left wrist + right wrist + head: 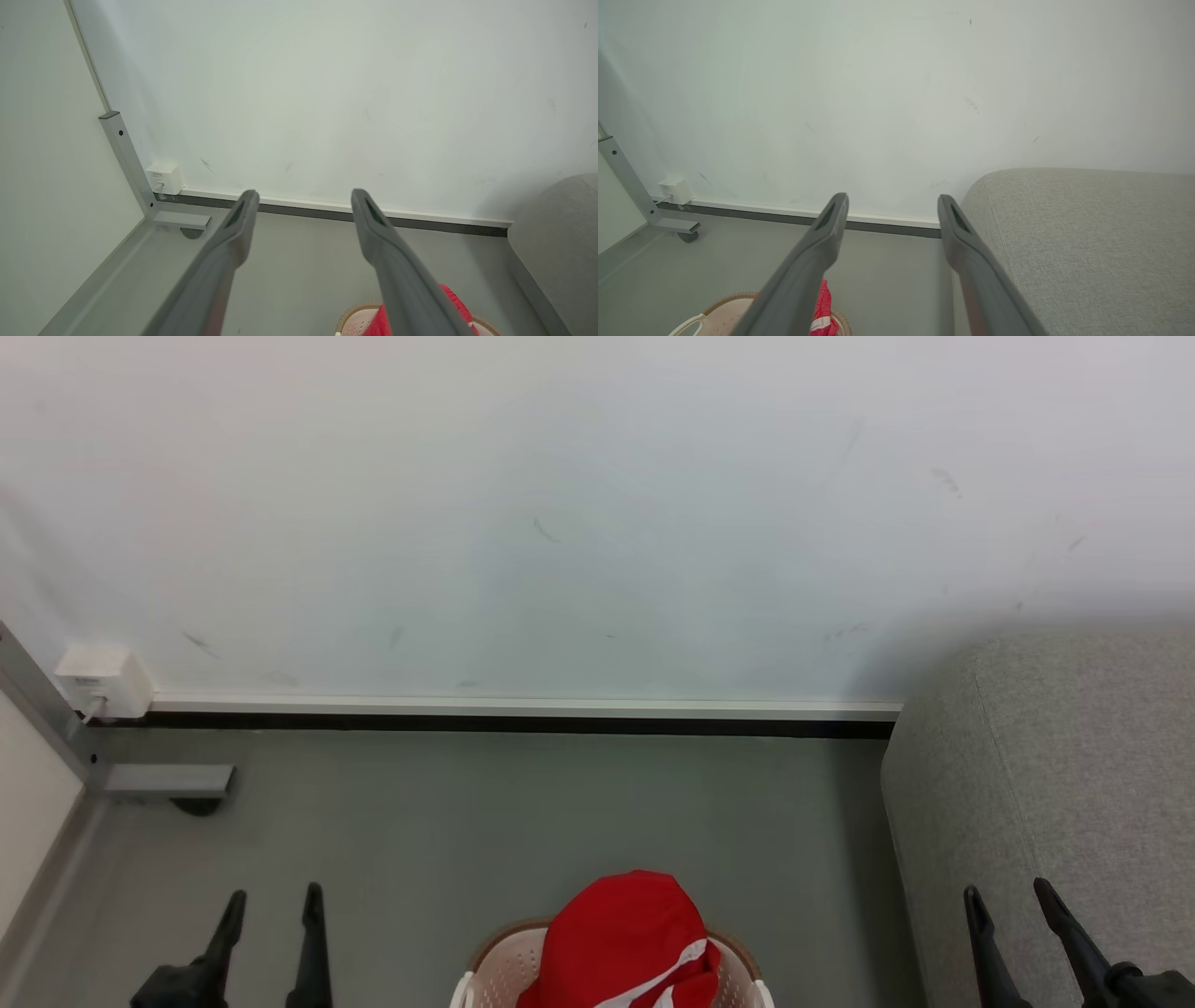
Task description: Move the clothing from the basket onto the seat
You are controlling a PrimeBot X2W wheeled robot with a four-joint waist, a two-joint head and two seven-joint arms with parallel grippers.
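Your left gripper (275,893) and right gripper (1006,889), fingers wide and empty, red white-striped clothing (624,938) heaped in the cream laundry basket (499,971), grey sofa (1055,775) beside your right.

both left pincer (273,901) and right pincer (1008,894) gape, empty.

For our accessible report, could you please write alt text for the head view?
A cream basket holding red clothing sits on the grey floor at bottom centre, with a grey sofa to its right against a white wall. The left end effector and right end effector stand open and empty at the lower corners.
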